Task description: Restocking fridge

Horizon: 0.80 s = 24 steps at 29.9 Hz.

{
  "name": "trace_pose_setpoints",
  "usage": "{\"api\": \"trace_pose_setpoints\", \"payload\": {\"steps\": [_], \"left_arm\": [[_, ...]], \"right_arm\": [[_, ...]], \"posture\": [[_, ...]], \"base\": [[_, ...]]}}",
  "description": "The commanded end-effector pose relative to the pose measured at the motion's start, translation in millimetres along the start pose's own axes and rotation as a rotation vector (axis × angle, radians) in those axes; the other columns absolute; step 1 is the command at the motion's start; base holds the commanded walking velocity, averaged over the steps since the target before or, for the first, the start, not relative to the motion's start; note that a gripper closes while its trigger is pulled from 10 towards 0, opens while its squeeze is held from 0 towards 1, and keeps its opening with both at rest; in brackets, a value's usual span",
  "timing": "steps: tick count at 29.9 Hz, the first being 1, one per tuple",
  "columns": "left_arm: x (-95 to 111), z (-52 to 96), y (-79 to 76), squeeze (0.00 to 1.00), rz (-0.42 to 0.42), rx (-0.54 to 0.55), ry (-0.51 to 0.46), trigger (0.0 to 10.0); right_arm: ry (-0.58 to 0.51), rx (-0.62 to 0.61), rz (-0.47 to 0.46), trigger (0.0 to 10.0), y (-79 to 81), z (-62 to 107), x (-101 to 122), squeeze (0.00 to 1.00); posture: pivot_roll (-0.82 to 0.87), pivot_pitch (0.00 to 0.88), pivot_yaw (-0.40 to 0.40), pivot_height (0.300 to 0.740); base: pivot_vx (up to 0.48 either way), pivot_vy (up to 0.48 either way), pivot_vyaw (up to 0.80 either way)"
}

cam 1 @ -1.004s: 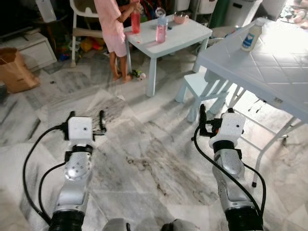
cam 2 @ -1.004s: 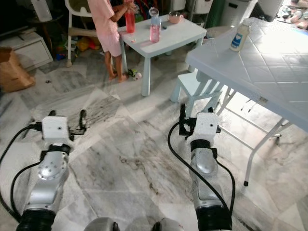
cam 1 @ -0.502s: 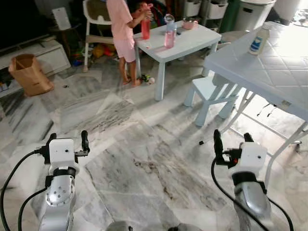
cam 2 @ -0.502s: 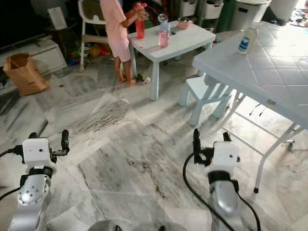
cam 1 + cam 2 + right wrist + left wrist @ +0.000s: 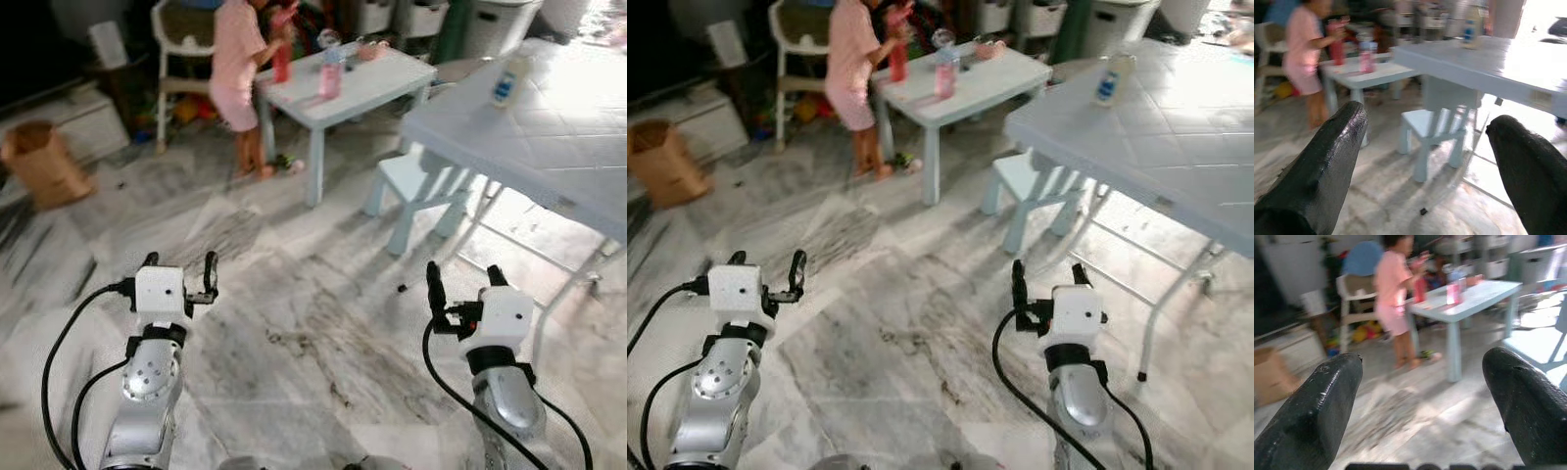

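Note:
My left gripper [image 5: 179, 262] and right gripper [image 5: 460, 276] are both held out low over the marble floor, open, with nothing between the fingers. Ahead on the right, a white bottle with a blue label [image 5: 506, 78] stands on a large pale tiled table [image 5: 549, 137]. A pink bottle [image 5: 326, 70] stands on a small light-blue table [image 5: 377, 78] farther back. In the left wrist view, the open left gripper [image 5: 1422, 362] points toward that small table [image 5: 1474, 296]. The open right gripper [image 5: 1427, 117] points at the small chair [image 5: 1432, 122].
A person in pink [image 5: 235, 73] stands at the small table holding a red bottle [image 5: 282, 59]. A small light-blue chair [image 5: 416, 176] sits beside the large table, whose thin legs [image 5: 549, 323] are near my right arm. A brown paper bag [image 5: 39, 166] is at far left.
The whole picture has shifted and blurred, so the camera has moved. Both grippers remain open and empty, and the left arm now appears closer to the middle of the view.

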<state>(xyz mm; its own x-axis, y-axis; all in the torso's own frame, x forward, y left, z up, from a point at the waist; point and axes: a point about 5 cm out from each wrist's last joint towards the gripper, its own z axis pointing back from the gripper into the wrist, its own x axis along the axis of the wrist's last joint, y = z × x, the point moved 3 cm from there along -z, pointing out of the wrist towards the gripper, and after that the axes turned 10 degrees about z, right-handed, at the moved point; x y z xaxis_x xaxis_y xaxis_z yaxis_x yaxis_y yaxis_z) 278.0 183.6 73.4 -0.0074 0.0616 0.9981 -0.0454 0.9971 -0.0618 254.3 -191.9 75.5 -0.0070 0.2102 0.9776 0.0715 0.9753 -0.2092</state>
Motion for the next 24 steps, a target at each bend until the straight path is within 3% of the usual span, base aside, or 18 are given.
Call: {"api": "trace_pose_setpoints", "payload": {"steps": [1,10,14,19,24], "left_arm": [[-8,1.7,-2.2,0.0,0.004,-0.015,0.03,10.0],[-9,-4.1,-7.9,0.0,-0.003,-0.059,0.032,10.0],[-5,-10.4,-9.4,0.0,-0.009,-0.063,0.014,10.0],[4,-8.3,-10.7,0.0,-0.006,-0.065,-0.007,10.0],[0,-0.7,-10.7,0.0,0.003,-0.063,0.004,10.0]], "right_arm": [[0.041,-0.031,-0.021,10.0,-6.8,-1.8,-9,0.0],[-0.043,-0.04,0.02,10.0,-7.0,-10.0,1,0.0],[-0.086,-0.031,0.007,10.0,-1.0,-26.0,14,0.0],[-0.118,0.002,0.017,10.0,7.3,-27.5,25,0.0],[-0.117,-0.001,0.025,10.0,5.8,-24.7,26,0.0]], "posture": [[0.01,0.0,0.044,0.74],[0.0,0.0,0.047,0.74],[0.01,0.009,0.04,0.74],[0.03,0.035,0.039,0.74],[0.02,0.062,0.03,0.74]], "base": [[0.379,0.0,-0.8],[0.384,0.0,-0.8],[0.393,0.0,-0.8],[0.395,0.0,-0.8],[0.395,0.0,-0.8]]}}
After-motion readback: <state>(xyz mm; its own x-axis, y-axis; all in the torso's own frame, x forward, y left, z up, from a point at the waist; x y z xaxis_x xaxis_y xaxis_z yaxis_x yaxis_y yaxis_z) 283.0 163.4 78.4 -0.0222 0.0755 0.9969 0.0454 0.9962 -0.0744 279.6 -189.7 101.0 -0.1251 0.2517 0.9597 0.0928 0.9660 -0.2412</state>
